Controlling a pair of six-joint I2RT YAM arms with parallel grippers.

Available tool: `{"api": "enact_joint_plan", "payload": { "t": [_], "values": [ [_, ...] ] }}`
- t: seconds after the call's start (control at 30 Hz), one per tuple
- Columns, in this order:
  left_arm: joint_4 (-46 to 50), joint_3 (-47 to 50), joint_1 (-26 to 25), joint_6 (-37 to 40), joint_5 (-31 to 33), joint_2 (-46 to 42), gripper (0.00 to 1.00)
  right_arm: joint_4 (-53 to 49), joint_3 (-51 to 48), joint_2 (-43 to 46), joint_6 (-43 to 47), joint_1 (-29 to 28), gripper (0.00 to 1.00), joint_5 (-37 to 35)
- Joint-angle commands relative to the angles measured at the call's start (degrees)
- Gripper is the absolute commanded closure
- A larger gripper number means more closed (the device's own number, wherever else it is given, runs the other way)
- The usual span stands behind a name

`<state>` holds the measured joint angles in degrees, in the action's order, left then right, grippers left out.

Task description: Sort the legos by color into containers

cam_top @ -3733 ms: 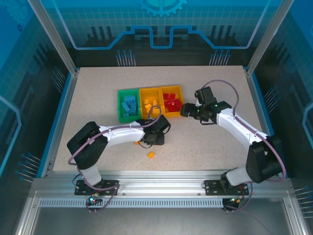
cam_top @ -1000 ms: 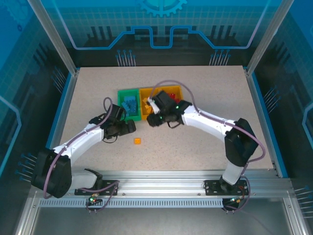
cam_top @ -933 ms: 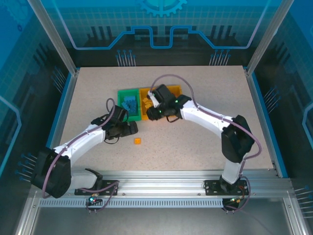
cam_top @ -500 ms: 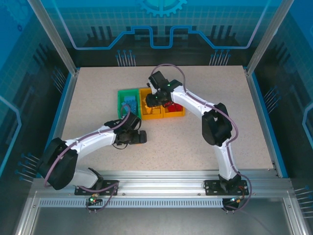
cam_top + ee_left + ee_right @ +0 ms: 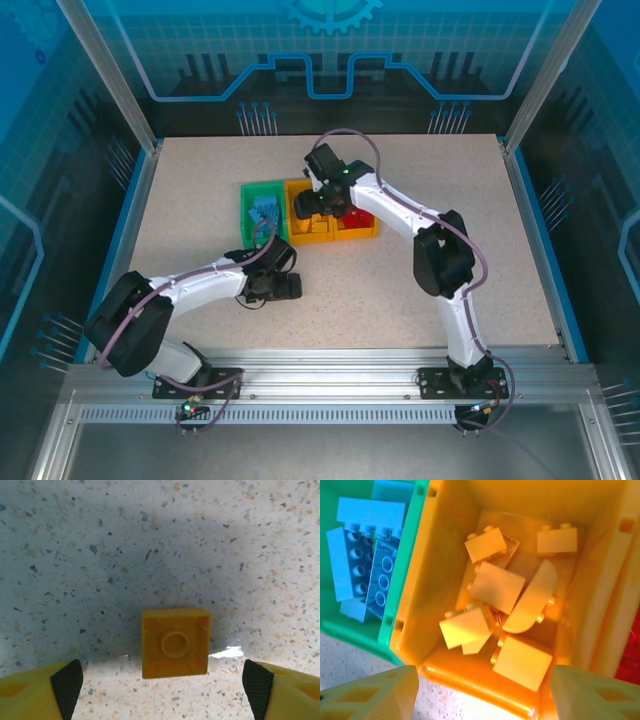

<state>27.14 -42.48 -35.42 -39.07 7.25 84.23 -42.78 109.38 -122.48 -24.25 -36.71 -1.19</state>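
In the top external view the left gripper [image 5: 280,287] sits low over the speckled tabletop [image 5: 450,280], at about 6 o'clock from the green rectangular plastic bin [image 5: 244,215]. Its wrist camera shows its fingers [image 5: 67,685] spread wide and holding nothing. A yellow-orange square plastic brick [image 5: 175,642] lies hollow side up just at 12 o'clock of the line between them. It touches neither pad and has bare table on every side.

The right gripper [image 5: 312,205] hangs over the middle orange-yellow plastic bin [image 5: 312,237]. From its wrist, the right gripper [image 5: 482,700] is well parted with nothing in it. One fingertip [image 5: 375,697] is at 7 o'clock and the other at 5 o'clock, with the bin's near wall [image 5: 465,677] between them. Loose yellow bricks [image 5: 497,587] lie jumbled on that bin's floor, some tilted against each other. At 9 o'clock the green bin's wall [image 5: 410,565] touches it, with blue studded bricks [image 5: 365,565] inside. Red bricks [image 5: 352,215] fill the third orange-yellow bin [image 5: 355,233] at 3 o'clock.

The three bins stand joined in a row, well away from the blue rail [image 5: 120,250] that edges the table. Open tabletop stretches widest toward 3 and 5 o'clock.
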Motion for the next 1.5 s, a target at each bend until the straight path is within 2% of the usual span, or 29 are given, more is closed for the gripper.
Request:
{"api": "enact_joint_plan", "payload": {
  "t": [0.0, 0.1, 0.37, 0.53, 0.8, 1.0, 1.33, 1.43, 1.47],
  "values": [
    [-1.17, -0.44, -0.47, -1.58, 0.0, 2.41, 0.15, 2.09, -4.81, 8.98, -0.99, -0.2, 0.27, -1.19],
    [-1.99, -1.3, -0.46, -1.66, 0.31, 4.4, 0.21, 3.2, -10.39, 14.59, -1.05, 0.1, 0.26, -2.89],
    [-3.68, -4.35, -0.52, -0.32, -0.48, 9.81, 0.5, 5.52, -26.65, 29.18, -0.88, 1.5, 0.2, -9.17],
    [-3.99, -5.66, -0.47, 0.2, -0.5, 11.04, 0.56, 7.66, -37.43, 36.91, -0.6, 3.65, 0.16, -12.64],
    [-1.37, -10.52, -0.45, 1.96, 0.17, 9.84, 0.59, 8.16, -48.66, 45.47, -1.28, 9.43, 0.15, -12.41],
    [2.27, -23.08, 0.02, 7.67, 2.72, 10.32, 0.59, 8.42, -53.95, 49.84, -1.78, 11.92, 0.15, -12.09],
    [5.47, -47.28, 7.56, 13.38, -3.17, 25.58, 0.59, 7.21, -58.62, 54.64, -1.68, 14.39, 0.15, -12.28],
    [6.55, -51.36, 9.1, 13.36, -4.42, 29.14, 0.56, 6.69, -58.67, 56.22, -1.35, 15.49, 0.15, -12.15],
    [6.68, -52.16, 9.43, 13.38, -4.51, 29.78, 0.52, 6.49, -58.67, 56.78, -1.14, 15.84, 0.14, -12.18]
  ]
}}
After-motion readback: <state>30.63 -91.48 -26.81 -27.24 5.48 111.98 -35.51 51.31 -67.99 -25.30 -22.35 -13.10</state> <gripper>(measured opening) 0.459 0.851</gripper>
